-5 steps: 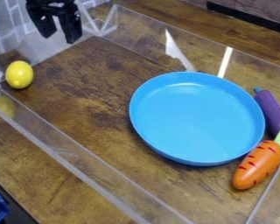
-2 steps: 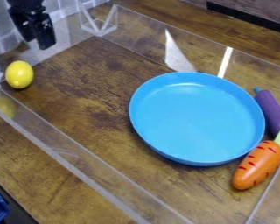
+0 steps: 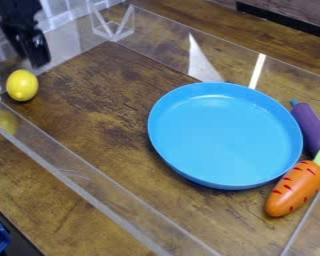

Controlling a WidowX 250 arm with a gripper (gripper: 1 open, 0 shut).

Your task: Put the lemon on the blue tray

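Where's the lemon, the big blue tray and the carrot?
Lemon [image 3: 23,86]: camera view, middle of its yellow side.
Blue tray [image 3: 226,87]: camera view, far rim.
Carrot [image 3: 296,189]: camera view, middle of its orange body.

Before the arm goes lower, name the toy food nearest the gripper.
The lemon, the yellow one at left; the carrot and eggplant lie beyond the tray.

The black claw has moved left and lower, now closer above the lemon.
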